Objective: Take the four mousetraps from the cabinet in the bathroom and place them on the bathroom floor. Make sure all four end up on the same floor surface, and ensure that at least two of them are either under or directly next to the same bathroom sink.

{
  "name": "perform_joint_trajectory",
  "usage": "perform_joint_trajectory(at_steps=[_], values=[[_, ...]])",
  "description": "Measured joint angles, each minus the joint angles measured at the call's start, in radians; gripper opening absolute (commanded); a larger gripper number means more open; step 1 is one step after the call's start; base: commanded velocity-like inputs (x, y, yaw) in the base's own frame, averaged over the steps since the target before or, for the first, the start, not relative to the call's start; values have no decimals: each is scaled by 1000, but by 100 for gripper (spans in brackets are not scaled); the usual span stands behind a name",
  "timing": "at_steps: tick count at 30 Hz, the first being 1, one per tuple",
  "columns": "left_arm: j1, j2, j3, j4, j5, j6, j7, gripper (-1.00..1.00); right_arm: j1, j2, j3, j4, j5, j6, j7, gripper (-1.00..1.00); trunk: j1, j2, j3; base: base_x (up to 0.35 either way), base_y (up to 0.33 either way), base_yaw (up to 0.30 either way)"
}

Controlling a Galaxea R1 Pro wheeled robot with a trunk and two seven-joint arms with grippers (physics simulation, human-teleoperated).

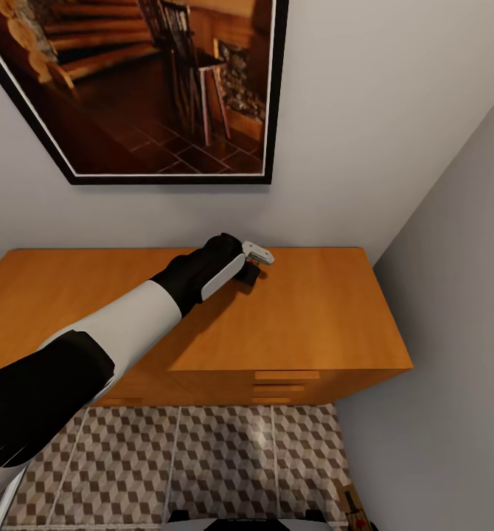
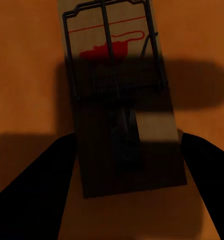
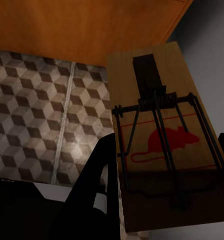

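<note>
A large black-framed picture (image 1: 158,88) of a log-walled interior with a wooden chair hangs on the pale grey back wall (image 1: 394,110). A second grey wall (image 1: 453,332) meets it at a corner on the right and runs forward along the room's side. Light glints softly off the tiles near the middle, and shade gathers low in the corner.

Left arm (image 1: 129,324) stretched forward, wrist angled down. Left gripper (image 2: 127,165) fingers spread wide. Right gripper (image 3: 164,175) fingers clamped.
</note>
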Motion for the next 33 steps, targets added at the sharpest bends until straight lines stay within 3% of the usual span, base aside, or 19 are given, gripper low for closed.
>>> perform_joint_trajectory(at_steps=[7,24,33], values=[[0,0,1,0,0,0,1,-100,0,0,0,0,0,0,0,-100,1,0,0,-186,0,0],[0,0,-1,0,0,0,1,-100,0,0,0,0,0,0,0,-100,1,0,0,-340,1,0],[0,0,-2,0,0,0,1,-100,0,0,0,0,0,0,0,-100,1,0,0,-343,125,0]])
